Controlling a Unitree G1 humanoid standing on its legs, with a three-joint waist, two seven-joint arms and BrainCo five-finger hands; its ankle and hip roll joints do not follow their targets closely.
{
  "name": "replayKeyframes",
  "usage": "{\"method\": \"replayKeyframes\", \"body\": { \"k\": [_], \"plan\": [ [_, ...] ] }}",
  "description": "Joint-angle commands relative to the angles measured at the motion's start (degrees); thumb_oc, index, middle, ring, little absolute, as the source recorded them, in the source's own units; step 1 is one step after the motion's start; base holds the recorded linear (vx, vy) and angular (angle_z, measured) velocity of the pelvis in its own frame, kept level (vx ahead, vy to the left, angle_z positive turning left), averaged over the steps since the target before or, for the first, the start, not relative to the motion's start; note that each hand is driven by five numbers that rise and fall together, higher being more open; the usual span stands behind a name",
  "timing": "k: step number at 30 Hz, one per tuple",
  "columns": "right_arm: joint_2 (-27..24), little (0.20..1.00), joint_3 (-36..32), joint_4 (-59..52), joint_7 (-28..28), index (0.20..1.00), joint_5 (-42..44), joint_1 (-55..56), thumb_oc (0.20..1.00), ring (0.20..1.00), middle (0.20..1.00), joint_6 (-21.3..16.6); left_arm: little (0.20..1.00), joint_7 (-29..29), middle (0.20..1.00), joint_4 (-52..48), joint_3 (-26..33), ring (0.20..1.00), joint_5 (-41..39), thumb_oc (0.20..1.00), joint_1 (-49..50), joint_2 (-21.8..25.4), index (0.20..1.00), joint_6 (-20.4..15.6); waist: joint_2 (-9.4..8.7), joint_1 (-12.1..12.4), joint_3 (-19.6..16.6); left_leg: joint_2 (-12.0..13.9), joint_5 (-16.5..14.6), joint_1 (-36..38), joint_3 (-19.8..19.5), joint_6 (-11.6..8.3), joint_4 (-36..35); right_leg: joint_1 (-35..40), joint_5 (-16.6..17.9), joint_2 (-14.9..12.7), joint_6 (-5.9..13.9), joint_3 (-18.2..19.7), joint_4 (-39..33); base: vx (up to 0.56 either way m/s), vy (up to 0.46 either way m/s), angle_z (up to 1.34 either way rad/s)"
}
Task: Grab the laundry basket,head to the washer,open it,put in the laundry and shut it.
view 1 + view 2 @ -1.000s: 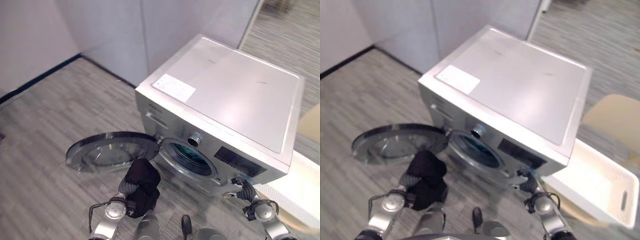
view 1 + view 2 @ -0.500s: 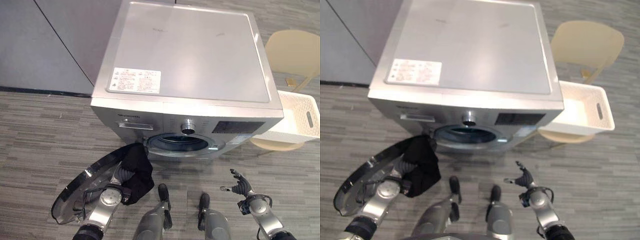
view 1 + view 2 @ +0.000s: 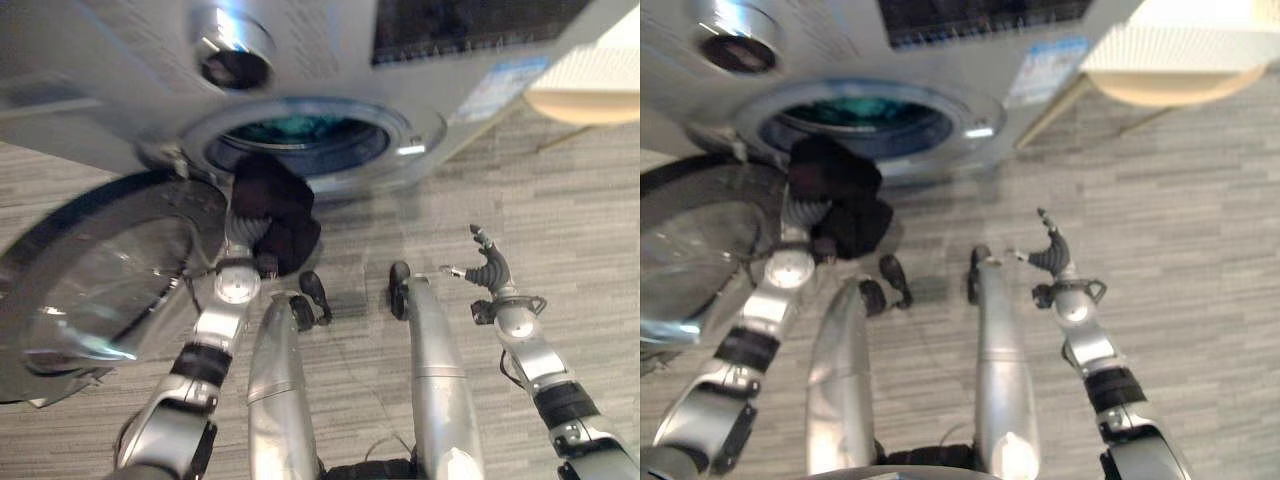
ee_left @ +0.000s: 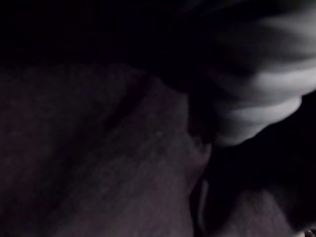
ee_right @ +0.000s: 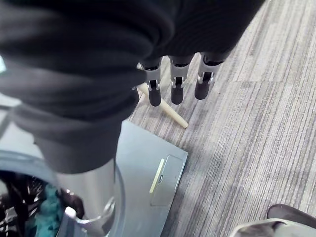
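Right hand (image 5: 175, 74) is seen from behind, dark ribbed cover across the upper frame, fingers (image 5: 204, 81) hanging straight over grey striped floor (image 5: 256, 138). Washer (image 5: 143, 182) front panel is seen lower centre; drum opening with teal laundry (image 5: 47, 217) lower left.

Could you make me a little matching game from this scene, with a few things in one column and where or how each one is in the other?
Things:
1. black garment
2. washer door
3. right hand
4. laundry basket

States or places:
A. swung wide open, on the robot's left
B. held up at the rim of the drum opening
C. white, beside the washer on the robot's right
D. open and holding nothing, above the floor

Pairs: 1-B, 2-A, 3-D, 4-C. The left hand carries the garment; its fingers are hidden in the cloth.
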Motion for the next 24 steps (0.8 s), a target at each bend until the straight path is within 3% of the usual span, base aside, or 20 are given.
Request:
{"method": "replayKeyframes", "body": {
  "k": [1, 9, 10, 13, 17, 19, 20, 21, 24],
  "plan": [
    [-1.2, 1.000, 0.8, -4.4, -1.9, 1.000, 2.9, 5.0, 1.000, 1.000, 1.000, -4.5, 0.200, 4.5, 0.200, 3.9, 0.0, 0.200, -6.8, 0.200, -9.0, 4.1, 0.200, -5.2, 1.80, -1.8, -6.9, 2.5, -1.6, -1.4, -4.6, -0.81, 0.5, 0.4, 3.4, -0.7, 1.21, -1.6, -8.5, 0.01, -0.021, -0.10],
    [-3.5, 1.000, 1.4, -6.9, -0.3, 1.000, 3.1, 5.9, 1.000, 1.000, 1.000, -6.6, 0.200, 8.3, 0.200, 13.6, -4.6, 0.200, -11.7, 0.200, -32.8, 14.5, 0.200, -6.2, 1.85, -4.6, -7.7, 4.0, -5.0, -8.9, -6.9, -0.24, 7.4, -6.8, 0.0, -0.1, 1.09, -1.6, -2.1, 0.05, -0.034, -0.04],
    [-4.5, 1.000, 1.9, -8.0, 0.3, 1.000, 3.5, 5.9, 1.000, 1.000, 1.000, -7.7, 0.200, 11.3, 0.200, 17.8, -7.0, 0.200, -12.2, 0.200, -41.6, 18.7, 0.200, -7.0, 1.66, -5.3, -8.4, 4.4, -6.3, -11.5, -7.6, -0.04, 9.7, -9.4, -0.9, 0.2, 1.37, -1.7, -0.1, 0.15, -0.028, -0.02],
    [-5.7, 1.000, 2.2, -9.6, 1.1, 1.000, 4.6, 6.8, 1.000, 1.000, 1.000, -9.2, 0.200, 15.0, 0.200, 18.0, -8.4, 0.200, -9.2, 0.200, -46.2, 22.8, 0.200, -7.8, 1.57, -5.8, -9.0, 4.7, -7.8, -13.7, -7.9, 0.23, 12.2, -11.6, -2.0, 0.5, 1.33, -1.7, 2.1, 0.12, -0.009, -0.08],
    [-8.4, 1.000, 2.7, -13.7, 2.4, 1.000, 6.6, 8.8, 1.000, 1.000, 1.000, -11.9, 0.200, 21.7, 0.200, 21.0, -12.3, 0.200, -1.6, 0.200, -50.3, 28.7, 0.200, -5.9, 1.87, -6.3, -10.4, 5.2, -9.3, -18.6, -9.0, 0.28, 16.5, -16.0, -3.0, 1.3, 0.86, -1.8, 5.2, 0.12, 0.004, -0.08],
    [-9.0, 1.000, 2.6, -14.5, 2.6, 1.000, 7.3, 9.5, 1.000, 1.000, 1.000, -12.5, 0.787, 21.3, 0.787, 23.0, -15.3, 0.787, 2.7, 0.787, -50.3, 29.3, 0.787, -3.9, 2.10, -6.2, -11.2, 5.2, -9.3, -20.3, -9.5, 0.20, 17.2, -17.4, -3.0, 1.2, 0.81, -2.2, 5.8, 0.05, -0.016, -0.09],
    [-9.0, 1.000, 2.6, -14.5, 2.7, 1.000, 7.3, 9.5, 1.000, 1.000, 1.000, -12.5, 1.000, 21.3, 1.000, 23.0, -15.3, 1.000, 2.7, 1.000, -50.4, 29.3, 1.000, -3.9, 2.11, -6.2, -11.3, 5.2, -9.3, -20.4, -9.5, 0.20, 17.3, -17.5, -3.0, 1.2, 0.81, -2.2, 5.8, 0.02, -0.020, -0.04],
    [-9.8, 1.000, 3.0, -14.4, 2.9, 1.000, 7.4, 9.4, 1.000, 1.000, 1.000, -12.6, 1.000, 17.1, 1.000, 26.5, -19.1, 1.000, 5.8, 1.000, -50.1, 28.6, 1.000, -1.9, 2.44, -6.1, -11.5, 5.1, -9.2, -21.2, -9.7, 0.14, 17.8, -18.0, -3.2, 0.9, 0.61, -2.6, 6.3, 0.00, 0.000, 0.00],
    [-10.4, 1.000, 1.9, -14.1, 3.7, 1.000, 6.8, 9.6, 1.000, 1.000, 1.000, -12.3, 1.000, 10.0, 1.000, 27.9, -25.8, 1.000, 13.6, 1.000, -50.7, 29.6, 1.000, -0.3, 2.93, -5.4, -12.1, 4.9, -9.0, -21.9, -10.1, 0.12, 18.1, -18.4, -3.6, 0.7, 0.33, -3.2, 7.3, 0.03, -0.015, 0.05]
  ]
}}
